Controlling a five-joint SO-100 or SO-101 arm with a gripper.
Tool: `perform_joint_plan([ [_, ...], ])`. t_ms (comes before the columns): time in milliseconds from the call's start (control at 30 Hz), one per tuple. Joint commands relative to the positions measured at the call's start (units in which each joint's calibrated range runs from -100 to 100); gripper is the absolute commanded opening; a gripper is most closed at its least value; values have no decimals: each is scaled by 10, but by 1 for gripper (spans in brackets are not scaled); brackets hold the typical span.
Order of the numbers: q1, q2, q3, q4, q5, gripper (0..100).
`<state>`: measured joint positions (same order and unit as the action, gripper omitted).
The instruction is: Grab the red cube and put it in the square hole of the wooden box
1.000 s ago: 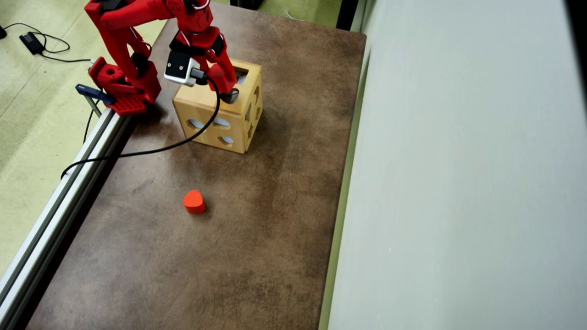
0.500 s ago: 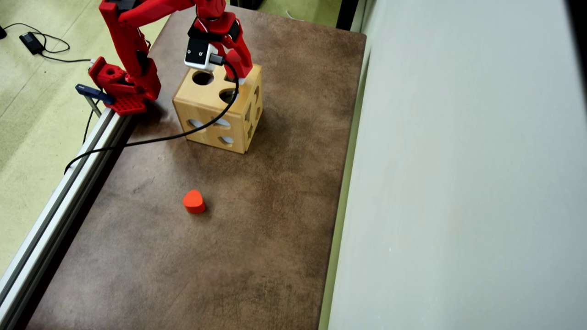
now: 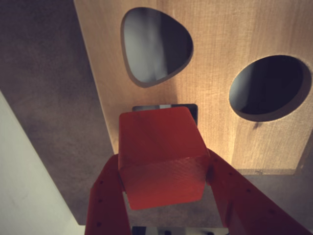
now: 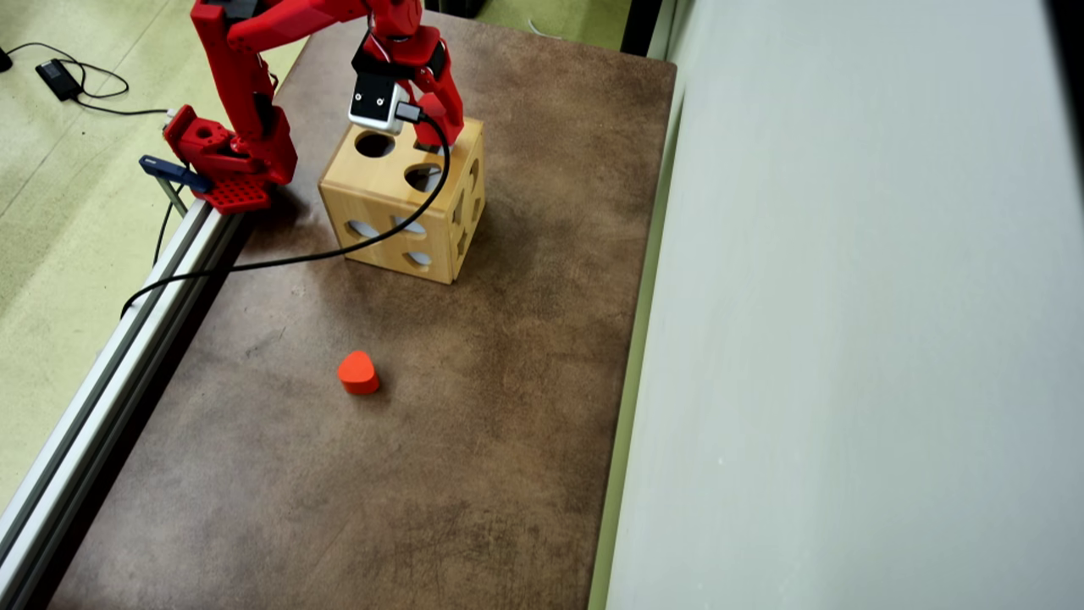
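The claw (image 3: 164, 166) holds the red cube (image 3: 159, 154), with the square hole (image 3: 165, 108) just beyond it, partly hidden.

the red arm (image 4: 246, 68) rises from its base (image 4: 222, 161), bends over at the top and reaches down. its wrist carries a white camera block (image 4: 377, 100) with a black cable (image 4: 356, 241) plugged in. in the wrist view the gripper (image 3: 164, 196) points downward, its two red fingers (image 3: 107, 200) closed on either side of the red cube (image 3: 161, 156), pressing its opposite faces.
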<state>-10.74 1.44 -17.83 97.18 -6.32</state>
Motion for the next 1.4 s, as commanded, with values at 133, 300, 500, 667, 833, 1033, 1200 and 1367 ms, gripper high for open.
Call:
perform_joint_plan([
  [133,-3,-4,-1,1,5,2],
  [300,-5,-4,-1,1,5,2],
  [500,-11,-4,-1,1,6,2],
  [667,-17,-4,0,4,24,2],
  [833,-15,-5,18,3,26,2],
  [1033,-15,-5,21,3,26,2],
  [1200,-13,-6,21,3,26,3],
  [1367,-15,-6,21,5,23,15],
])
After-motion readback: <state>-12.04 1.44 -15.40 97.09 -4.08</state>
